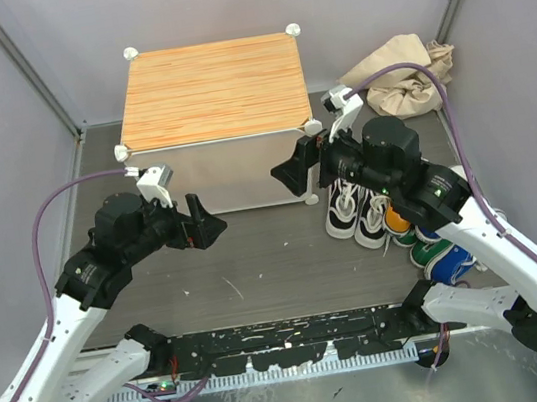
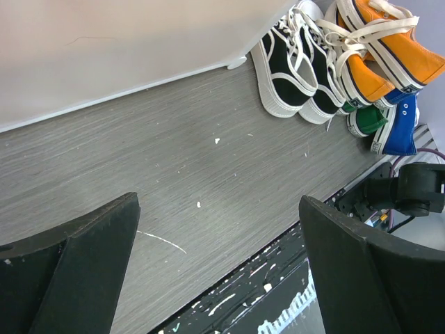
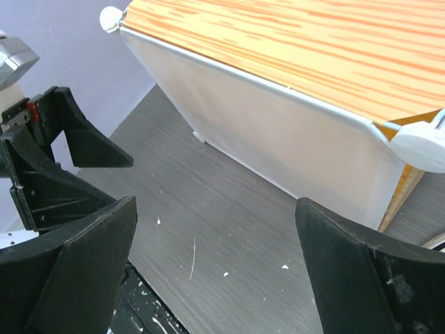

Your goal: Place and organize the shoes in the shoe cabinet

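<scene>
The shoe cabinet [image 1: 211, 88] stands at the back with an orange wood-grain top and its white front door [image 1: 234, 171] shut. The shoes stand in a row on the floor right of it: white-and-black [image 1: 349, 211], orange [image 1: 394, 219], green [image 1: 427, 249], blue [image 1: 454, 265]. My left gripper [image 1: 208, 220] is open and empty in front of the door. My right gripper [image 1: 294, 179] is open and empty near the door's right corner. The left wrist view shows the door [image 2: 104, 49], the white-and-black pair [image 2: 292, 66], orange [image 2: 389, 49], green [image 2: 365, 120] and blue [image 2: 401, 131]. The right wrist view shows the door [image 3: 278, 146].
A tan cloth bag [image 1: 406, 74] lies at the back right, behind the shoes. Grey walls close the sides and back. A black rail [image 1: 289, 339] runs along the near edge. A white corner knob [image 3: 421, 142] juts from the cabinet close to my right gripper.
</scene>
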`<action>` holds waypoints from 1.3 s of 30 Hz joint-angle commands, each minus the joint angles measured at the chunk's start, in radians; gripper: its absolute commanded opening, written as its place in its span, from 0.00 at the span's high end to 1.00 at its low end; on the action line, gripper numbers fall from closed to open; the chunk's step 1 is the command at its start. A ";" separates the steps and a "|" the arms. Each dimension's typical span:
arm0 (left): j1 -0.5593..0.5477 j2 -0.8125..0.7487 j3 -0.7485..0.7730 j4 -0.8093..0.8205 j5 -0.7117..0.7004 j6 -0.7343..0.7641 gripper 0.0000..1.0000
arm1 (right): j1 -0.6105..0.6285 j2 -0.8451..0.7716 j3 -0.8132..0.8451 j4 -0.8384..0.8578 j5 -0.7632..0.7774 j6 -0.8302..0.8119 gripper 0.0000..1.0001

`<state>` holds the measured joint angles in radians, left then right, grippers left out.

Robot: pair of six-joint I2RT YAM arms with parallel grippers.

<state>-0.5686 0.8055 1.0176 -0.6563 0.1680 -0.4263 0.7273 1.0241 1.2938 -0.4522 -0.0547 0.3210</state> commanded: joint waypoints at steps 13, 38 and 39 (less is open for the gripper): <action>-0.004 -0.044 0.037 0.012 0.005 0.009 0.02 | 0.005 0.184 0.222 -0.009 0.106 -0.217 0.00; -0.004 -0.112 0.034 -0.012 0.026 0.004 0.02 | 0.002 0.243 0.118 0.116 0.187 -0.284 0.00; -0.004 -0.112 0.035 -0.014 0.024 0.006 0.02 | 0.000 0.239 0.119 0.104 0.176 -0.283 0.00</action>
<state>-0.5686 0.7105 1.0183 -0.6792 0.1833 -0.4297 0.7292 1.2919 1.4132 -0.3679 0.1505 0.0158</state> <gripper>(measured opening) 0.980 0.999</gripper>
